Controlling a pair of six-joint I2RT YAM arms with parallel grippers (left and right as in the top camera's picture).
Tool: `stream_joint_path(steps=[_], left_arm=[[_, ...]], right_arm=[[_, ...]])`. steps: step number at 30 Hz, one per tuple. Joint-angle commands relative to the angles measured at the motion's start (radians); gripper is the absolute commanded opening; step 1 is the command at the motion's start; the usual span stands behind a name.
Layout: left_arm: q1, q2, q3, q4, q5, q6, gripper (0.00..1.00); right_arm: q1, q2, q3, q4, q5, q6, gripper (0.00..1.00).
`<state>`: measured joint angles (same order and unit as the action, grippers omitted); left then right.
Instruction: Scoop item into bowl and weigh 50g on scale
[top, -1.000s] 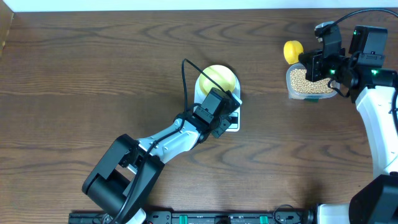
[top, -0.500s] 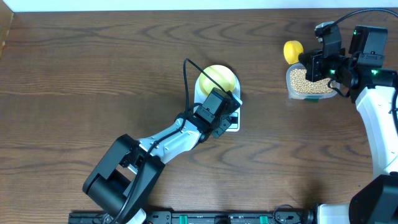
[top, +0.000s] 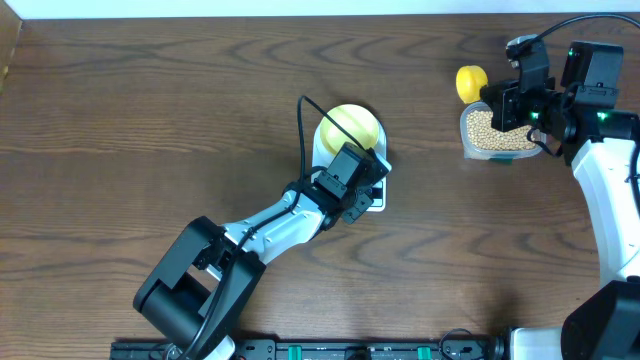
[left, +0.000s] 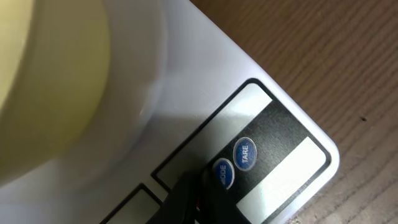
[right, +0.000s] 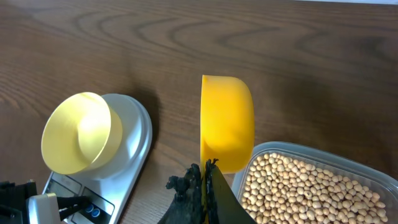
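Observation:
The pale yellow bowl (top: 350, 126) sits on the white scale (top: 379, 199); in the right wrist view the bowl (right: 79, 132) shows nothing inside it. My left gripper (top: 366, 186) is shut and holds nothing. Its tip (left: 198, 182) rests on the scale's front panel (left: 273, 180) right beside the blue MODE button (left: 222, 175), with the TARE button (left: 244, 153) just past it. My right gripper (right: 205, 167) is shut on the thin handle of a yellow scoop (right: 227, 121), held just left of the item, tan beans (right: 311, 186), in a clear container (top: 497, 131).
The clear container stands at the table's far right, with the right arm (top: 610, 190) to its right and partly over it. The left arm (top: 270, 225) stretches diagonally from the front edge to the scale. Dark wood table (top: 150, 120) lies all around.

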<state>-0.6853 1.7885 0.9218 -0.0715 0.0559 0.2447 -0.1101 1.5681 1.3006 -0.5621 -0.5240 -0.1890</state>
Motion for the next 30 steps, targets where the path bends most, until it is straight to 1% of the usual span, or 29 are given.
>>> stream_joint_path(steps=[1,6,12,20,30], left_arm=[[-0.002,0.083,-0.051,-0.051,0.011,0.017,0.08],[0.000,0.083,-0.051,-0.051,0.011,0.018,0.08],[0.013,0.083,-0.051,-0.046,0.011,0.055,0.08],[0.023,0.090,-0.052,-0.021,0.012,0.054,0.08],[0.023,0.138,-0.052,-0.021,0.011,0.054,0.08]], right_arm=[[0.013,-0.018,0.020,-0.004,-0.014,-0.011,0.01],[0.013,-0.018,0.020,-0.007,-0.013,-0.011,0.01],[0.013,-0.018,0.020,-0.007,-0.013,-0.011,0.01],[0.013,-0.018,0.020,-0.007,-0.013,-0.011,0.01],[0.013,-0.018,0.020,-0.007,-0.013,-0.011,0.01]])
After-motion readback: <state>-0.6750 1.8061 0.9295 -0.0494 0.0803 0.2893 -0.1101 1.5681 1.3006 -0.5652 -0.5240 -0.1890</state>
